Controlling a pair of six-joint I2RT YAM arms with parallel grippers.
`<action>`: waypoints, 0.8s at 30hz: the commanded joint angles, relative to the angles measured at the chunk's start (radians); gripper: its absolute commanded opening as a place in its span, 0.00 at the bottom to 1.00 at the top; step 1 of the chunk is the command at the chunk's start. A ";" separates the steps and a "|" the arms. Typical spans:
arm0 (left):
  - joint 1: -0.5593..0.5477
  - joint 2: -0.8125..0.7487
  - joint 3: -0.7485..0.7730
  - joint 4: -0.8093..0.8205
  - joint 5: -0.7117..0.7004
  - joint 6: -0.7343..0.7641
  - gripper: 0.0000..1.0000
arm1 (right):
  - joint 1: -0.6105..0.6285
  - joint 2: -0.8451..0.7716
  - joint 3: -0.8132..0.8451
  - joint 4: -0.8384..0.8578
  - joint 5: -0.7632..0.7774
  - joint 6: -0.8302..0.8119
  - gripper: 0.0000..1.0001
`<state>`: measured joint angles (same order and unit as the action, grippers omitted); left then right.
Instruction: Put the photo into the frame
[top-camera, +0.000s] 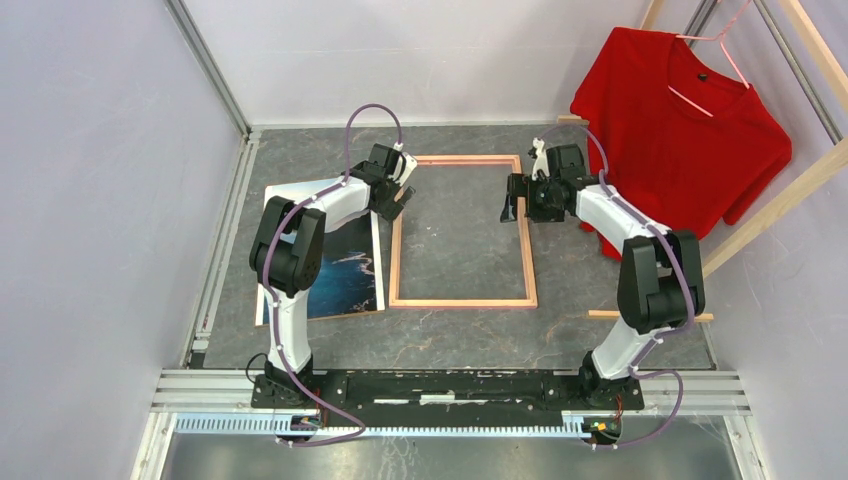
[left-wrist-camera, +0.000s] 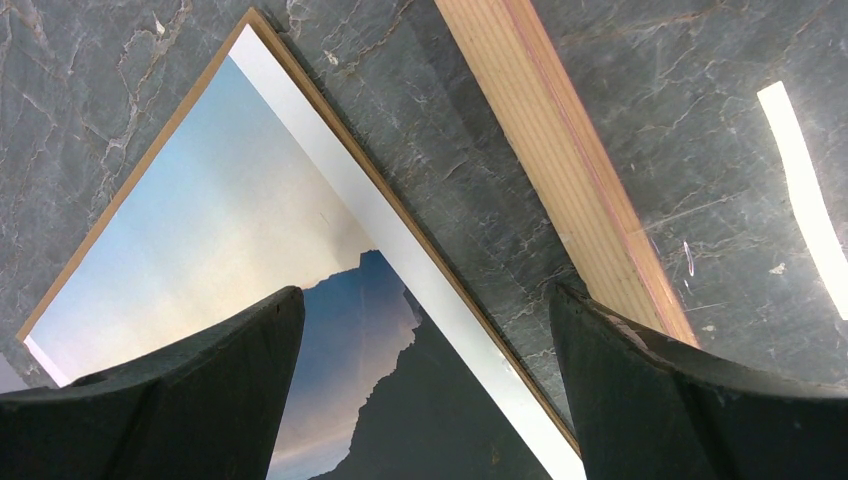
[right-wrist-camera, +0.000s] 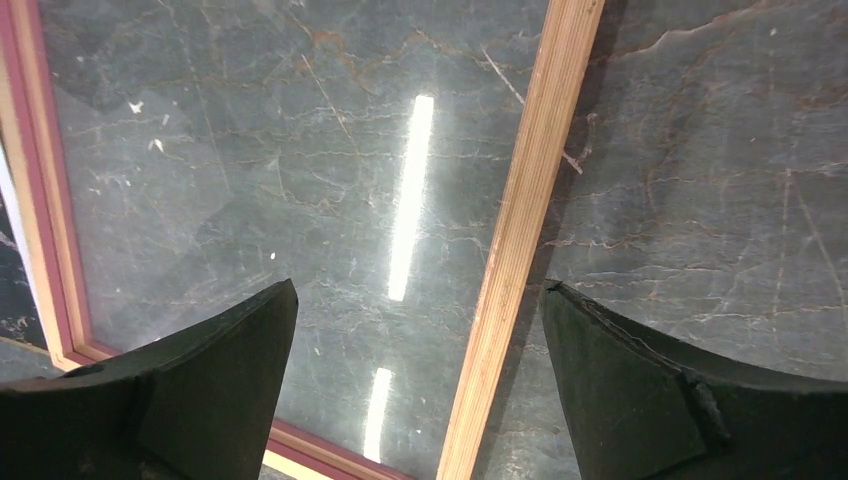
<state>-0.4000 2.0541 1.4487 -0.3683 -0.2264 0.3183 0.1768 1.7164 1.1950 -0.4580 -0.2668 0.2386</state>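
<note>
The frame (top-camera: 463, 302) lies flat mid-table, its light wood rim up, with glass in it that reflects the lights. The photo (top-camera: 345, 275) lies to its left, partly under my left arm, on a thin brown board. My left gripper (top-camera: 400, 203) is open and empty above the photo's right edge, beside the frame's left rail. In the left wrist view the gripper (left-wrist-camera: 425, 292) straddles the photo (left-wrist-camera: 230, 220) and the table beside the frame rail (left-wrist-camera: 545, 150). My right gripper (top-camera: 513, 205) is open and empty. In the right wrist view it (right-wrist-camera: 418, 285) hovers over the frame's right rail (right-wrist-camera: 520, 220).
A red T-shirt (top-camera: 680, 130) on a pink hanger hangs from a wooden rack (top-camera: 780, 195) at the back right. A wooden bar (top-camera: 650, 316) lies by my right arm. An aluminium rail (top-camera: 225, 240) and walls close the left side and the back.
</note>
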 joint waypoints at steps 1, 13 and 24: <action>-0.017 -0.004 -0.029 -0.052 0.053 -0.027 0.98 | -0.004 -0.078 0.042 0.030 0.010 0.003 0.98; -0.042 0.075 0.120 -0.089 0.056 -0.058 0.98 | -0.032 -0.285 -0.220 0.279 -0.103 0.148 0.98; 0.090 -0.001 0.270 -0.240 0.107 -0.045 1.00 | 0.202 -0.187 -0.068 0.405 -0.029 0.200 0.98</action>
<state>-0.4091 2.1365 1.6573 -0.5350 -0.1539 0.2981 0.1822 1.4631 0.9092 -0.0917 -0.3920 0.4908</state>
